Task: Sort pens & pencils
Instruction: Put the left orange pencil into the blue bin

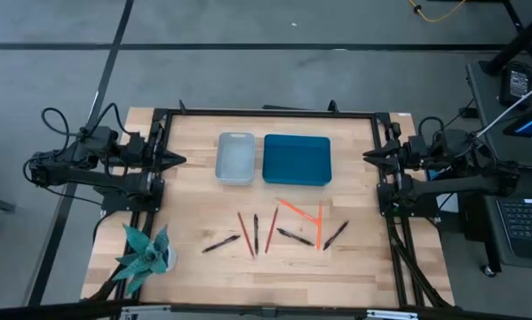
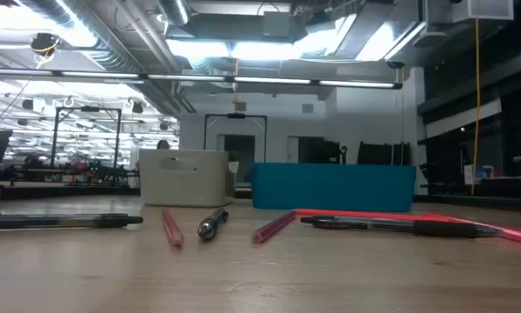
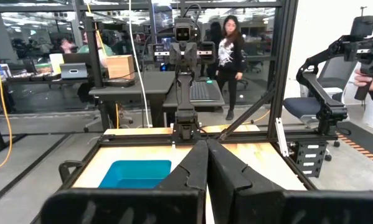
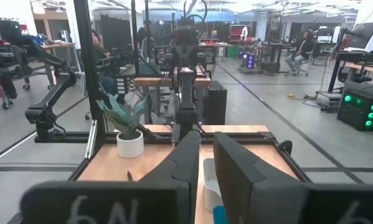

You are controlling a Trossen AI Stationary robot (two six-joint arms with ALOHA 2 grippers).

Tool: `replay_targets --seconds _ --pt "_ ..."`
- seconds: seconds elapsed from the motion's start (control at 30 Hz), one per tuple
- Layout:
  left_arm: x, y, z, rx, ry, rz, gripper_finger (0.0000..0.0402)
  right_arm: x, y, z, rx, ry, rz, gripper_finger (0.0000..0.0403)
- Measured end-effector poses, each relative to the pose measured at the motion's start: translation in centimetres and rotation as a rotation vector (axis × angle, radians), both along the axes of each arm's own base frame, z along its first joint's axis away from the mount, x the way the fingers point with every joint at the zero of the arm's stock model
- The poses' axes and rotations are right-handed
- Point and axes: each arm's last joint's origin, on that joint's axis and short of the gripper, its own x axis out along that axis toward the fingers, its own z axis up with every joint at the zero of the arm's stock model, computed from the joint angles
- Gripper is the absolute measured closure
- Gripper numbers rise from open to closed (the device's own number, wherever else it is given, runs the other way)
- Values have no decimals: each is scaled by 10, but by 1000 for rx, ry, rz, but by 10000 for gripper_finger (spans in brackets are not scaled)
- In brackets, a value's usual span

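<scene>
Wooden table (image 1: 194, 169) with pens and pencils (image 1: 274, 231) scattered up front, grey tray (image 1: 235, 158) and blue tray (image 1: 297, 159) waiting behind, left gripper (image 1: 172, 161) pressed together, right gripper (image 1: 369, 156) slightly spread (both parked at the edges, nothing sorted).

The only readable marks stand on the right gripper (image 4: 200, 163): pale handwritten characters on the dark body just behind its fingers, looking like "6N" as shown in the right wrist view, with a fainter stroke on the other side that cannot be made out. No lettering can be read on the trays, pens or pencils.
</scene>
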Motion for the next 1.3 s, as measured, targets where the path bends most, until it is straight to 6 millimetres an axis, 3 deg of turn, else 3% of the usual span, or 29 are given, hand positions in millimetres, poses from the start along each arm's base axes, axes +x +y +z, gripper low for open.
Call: replay_targets --seconds 0.2,0.43,0.63,0.87,1.07,1.3 --pt "0 0 0 0 0 0 401 0 0 5 108 -46 7 350" --pt "0 0 0 0 0 0 401 -2 0 22 188 -229 38 350" --pt "0 0 0 0 -4 0 401 3 6 23 231 -217 233 350" --pt "0 0 2 20 -25 1 401 36 14 -5 290 -55 368 350" --pt "0 0 3 28 -28 0 401 76 19 -44 298 84 318 350" --pt "0 1 1 28 -11 24 401 108 21 -65 395 121 307 350"
